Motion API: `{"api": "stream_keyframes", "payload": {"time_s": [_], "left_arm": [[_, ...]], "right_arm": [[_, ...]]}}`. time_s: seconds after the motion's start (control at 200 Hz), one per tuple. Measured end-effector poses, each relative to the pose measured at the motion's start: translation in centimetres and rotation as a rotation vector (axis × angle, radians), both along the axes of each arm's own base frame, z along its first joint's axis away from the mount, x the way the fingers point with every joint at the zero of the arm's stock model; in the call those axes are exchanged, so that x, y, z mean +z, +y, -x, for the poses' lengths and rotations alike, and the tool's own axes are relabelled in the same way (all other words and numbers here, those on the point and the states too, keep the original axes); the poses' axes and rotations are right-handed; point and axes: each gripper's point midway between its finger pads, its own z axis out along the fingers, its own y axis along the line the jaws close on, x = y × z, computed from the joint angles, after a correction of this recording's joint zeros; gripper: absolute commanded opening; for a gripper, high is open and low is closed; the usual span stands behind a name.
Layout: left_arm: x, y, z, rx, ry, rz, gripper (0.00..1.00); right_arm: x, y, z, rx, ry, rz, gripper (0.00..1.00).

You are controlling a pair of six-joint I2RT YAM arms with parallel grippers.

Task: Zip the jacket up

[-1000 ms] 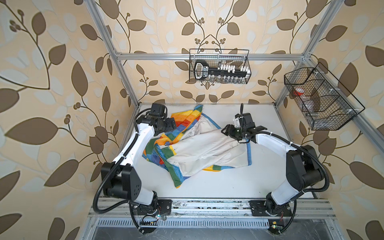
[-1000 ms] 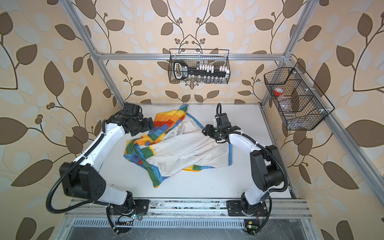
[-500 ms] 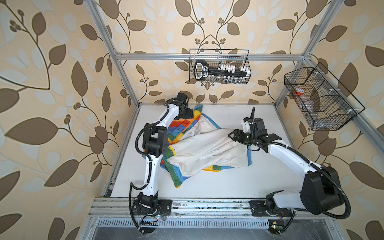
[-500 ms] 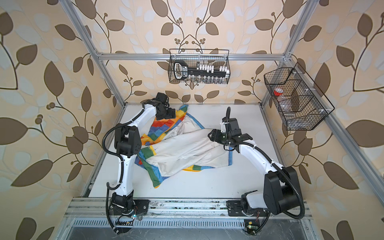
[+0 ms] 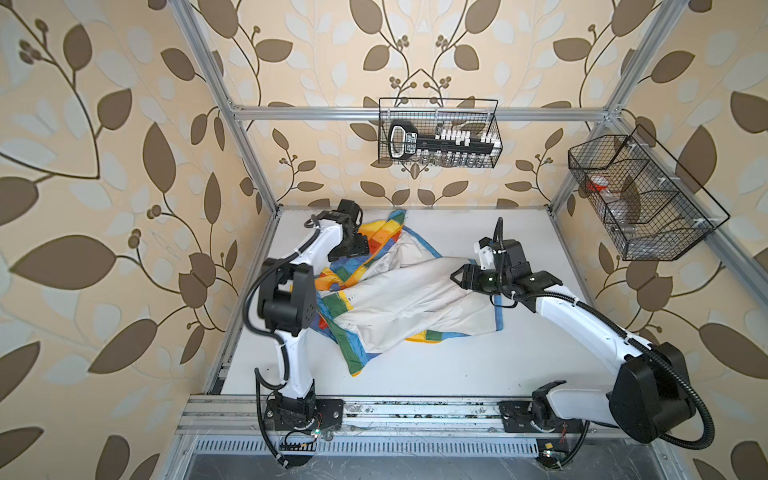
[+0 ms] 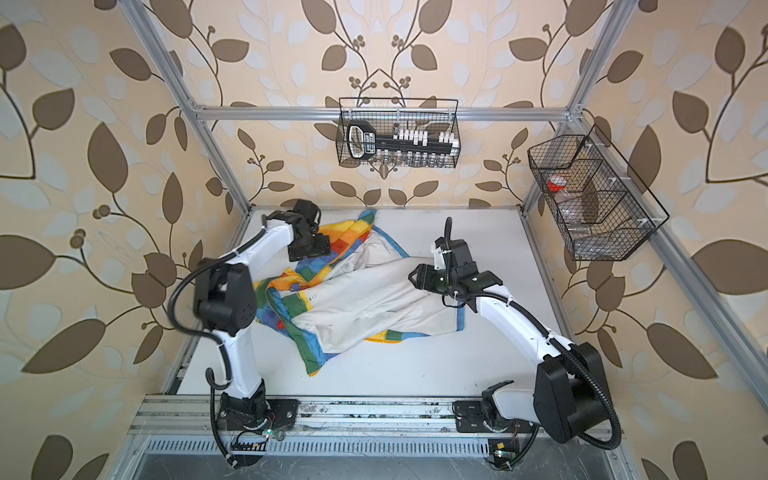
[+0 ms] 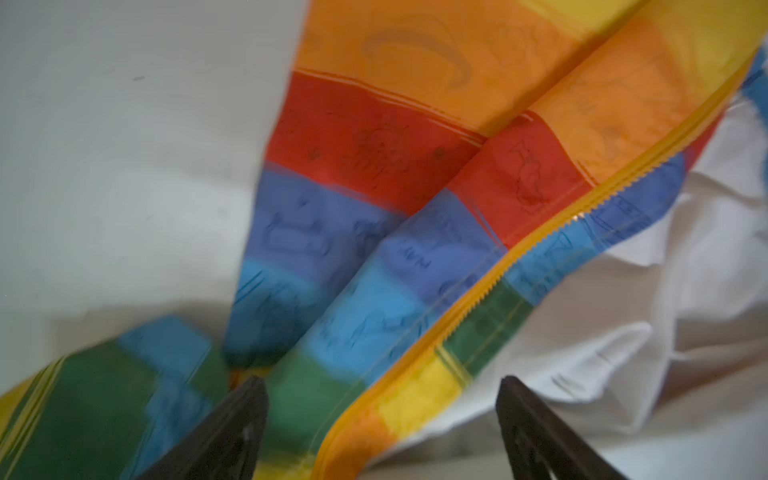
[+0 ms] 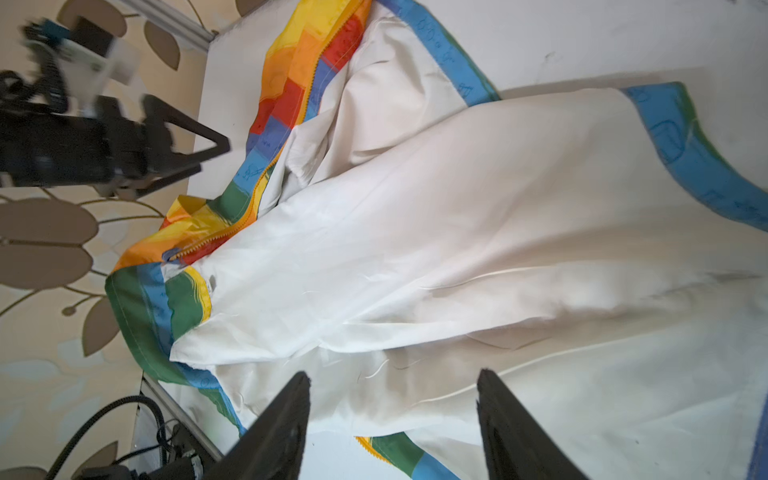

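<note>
- Jacket (image 5: 411, 291) (image 6: 374, 299): lies open and rumpled on white table (image 5: 457, 374). Off-white lining (image 8: 457, 228) faces up over most of it. Rainbow blocks show at its far-left part and along the edges.
- Zipper (image 7: 540, 232) (image 8: 266, 174): orange-yellow teeth, not joined, run along the jacket's rainbow edge right beside the lining.
- L gripper (image 5: 353, 245) (image 6: 309, 247): over the jacket's far-left rainbow part in both top views. Fingers stand wide apart, nothing between them.
- L wrist view: L gripper (image 7: 380, 380) has rainbow fabric and the zipper edge below the gap.
- R gripper (image 5: 457, 276) (image 6: 415, 276): at the jacket's right edge, tips pointing toward the jacket's middle.
- R wrist view: R gripper (image 8: 393, 374) has fingers apart, nothing clamped, lining below the gap.
- Contact w/ fabric: cannot tell for either gripper.
</note>
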Motion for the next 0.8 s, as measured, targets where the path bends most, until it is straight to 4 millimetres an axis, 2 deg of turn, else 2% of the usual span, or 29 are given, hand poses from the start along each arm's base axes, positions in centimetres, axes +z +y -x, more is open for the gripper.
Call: {"api": "stream_keyframes", "payload": {"time_s": [0.085, 0.14, 0.185, 0.255, 0.32, 0.39, 0.575, 0.675, 0.735, 0.805], "left_arm": [[6.0, 1.3, 3.2, 0.080, -0.151, 0.052, 0.82], [8.8, 1.9, 5.9, 0.115, -0.230, 0.074, 0.81], [10.1, 2.4, 8.2, 0.144, -0.271, 0.094, 0.79], [10.5, 3.2, 11.7, 0.189, -0.294, 0.117, 0.75], [9.5, 3.7, 14.4, 0.231, -0.283, 0.138, 0.73], [7.6, 4.1, 16.7, 0.272, -0.256, 0.156, 0.68], [-0.2, 3.7, 21.2, 0.348, -0.084, 0.214, 0.65], [-3.3, 3.2, 22.2, 0.373, -0.003, 0.240, 0.62], [-4.0, 2.8, 22.1, 0.375, 0.012, 0.260, 0.59], [-4.1, 2.5, 21.4, 0.372, 0.001, 0.278, 0.50]], "right_arm": [[0.2, 1.1, 0.5, 0.027, -0.004, -0.009, 0.59], [0.3, 1.7, 0.7, 0.041, -0.006, -0.016, 0.59], [0.4, 2.1, 0.8, 0.050, -0.009, -0.022, 0.58], [0.6, 2.2, 0.9, 0.056, -0.013, -0.029, 0.57], [0.8, 2.3, 0.9, 0.059, -0.017, -0.036, 0.57], [1.0, 2.5, 0.9, 0.066, -0.020, -0.045, 0.56], [1.2, 3.0, 1.2, 0.090, -0.020, -0.068, 0.55], [1.3, 3.2, 1.3, 0.098, -0.018, -0.074, 0.55], [1.3, 3.2, 1.3, 0.099, -0.018, -0.075, 0.55], [1.4, 3.2, 1.3, 0.099, -0.019, -0.076, 0.54]]}}
